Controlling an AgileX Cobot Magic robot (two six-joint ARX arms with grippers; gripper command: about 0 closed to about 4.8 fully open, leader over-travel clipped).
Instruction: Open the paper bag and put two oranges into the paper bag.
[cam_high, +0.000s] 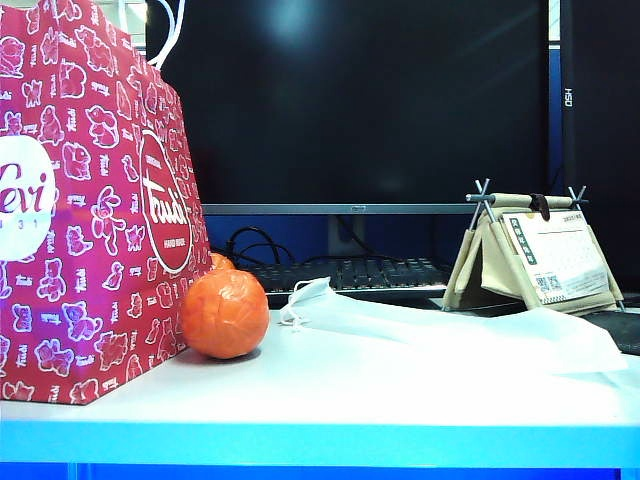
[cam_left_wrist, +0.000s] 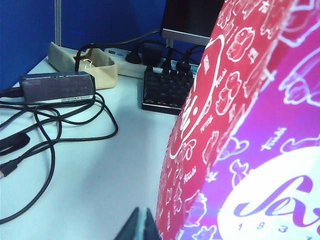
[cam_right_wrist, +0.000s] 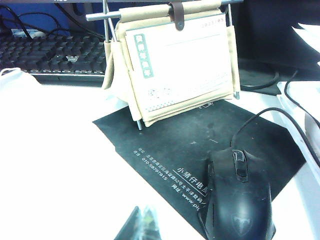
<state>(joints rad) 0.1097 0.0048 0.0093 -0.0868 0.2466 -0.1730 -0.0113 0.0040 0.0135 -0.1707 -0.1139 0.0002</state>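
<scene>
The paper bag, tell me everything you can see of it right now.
The paper bag is a large magenta-red gift bag printed with white teddy bears and round white logos, one on its front and one on its side panel. It looks like glossy paper. It stands upright on the white table at the left of the exterior view, cut off by the picture's edge. White cord handles rise from its top. An orange sits right against its side; a second orange peeks out behind. The left wrist view shows it close up.

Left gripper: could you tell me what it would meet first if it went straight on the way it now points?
Most likely the paper bag, which fills the view just ahead of the shut left gripper, though depth is hard to judge.
</scene>
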